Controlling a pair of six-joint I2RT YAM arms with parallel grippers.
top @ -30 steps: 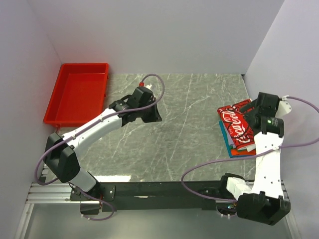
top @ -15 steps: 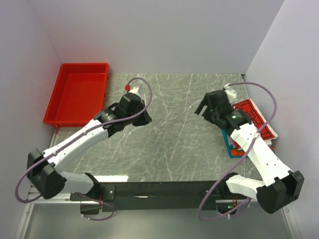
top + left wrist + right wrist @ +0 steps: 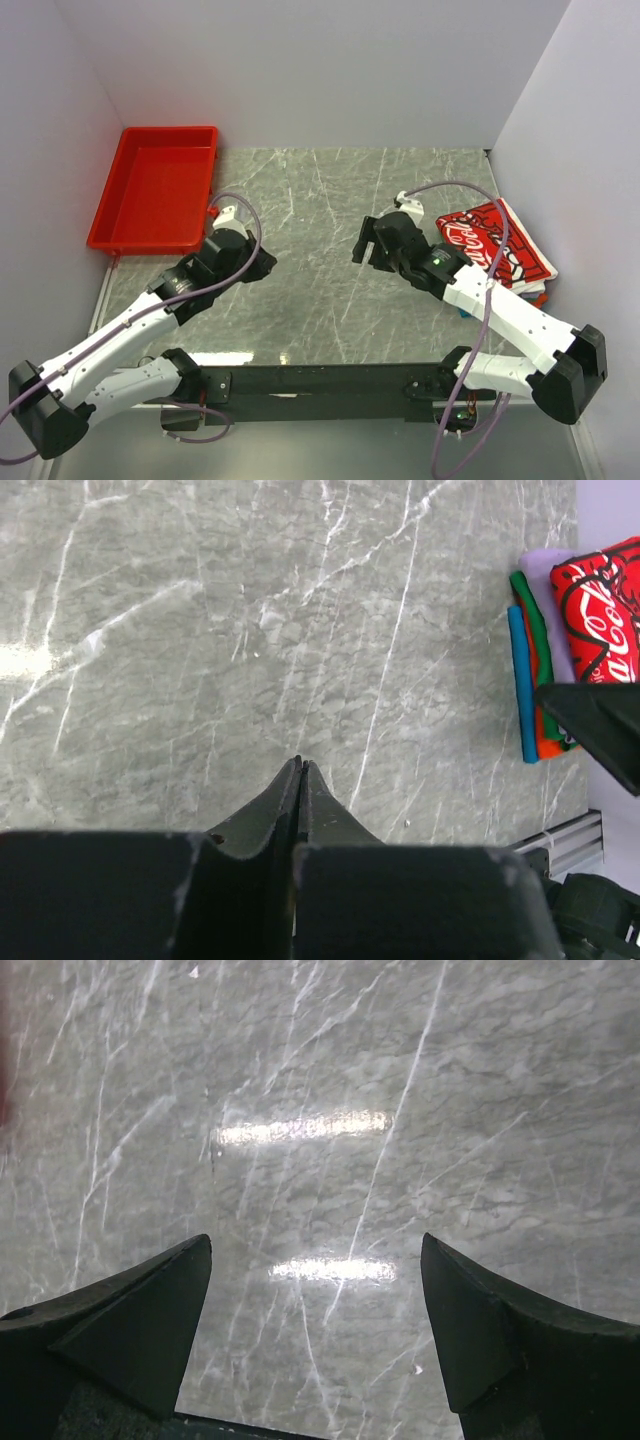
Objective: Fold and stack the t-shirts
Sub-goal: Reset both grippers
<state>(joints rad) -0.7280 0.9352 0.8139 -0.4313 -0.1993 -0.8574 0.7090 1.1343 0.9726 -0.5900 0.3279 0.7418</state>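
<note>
Stack of folded t-shirts (image 3: 497, 252), top view: red-print shirt uppermost, at the right edge of the table (image 3: 320, 190); red tray (image 3: 155, 190) at far left. The right gripper (image 3: 363, 242) is held just left of the stack, the left gripper (image 3: 264, 266) near the tray.

Left wrist view: fingers (image 3: 272, 810) pressed together, nothing held; teal, green, orange and lavender layers seen beneath the print.

Right wrist view: fingers (image 3: 150, 1300) spread wide above the table.

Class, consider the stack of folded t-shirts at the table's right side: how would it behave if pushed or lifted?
The stack would probably shear rather than slide whole: its layers' edges sit uneven. Lifted by one edge, the top red-printed shirt would likely droop and unfold. Lying flat, it seems unlikely to tip.
</note>
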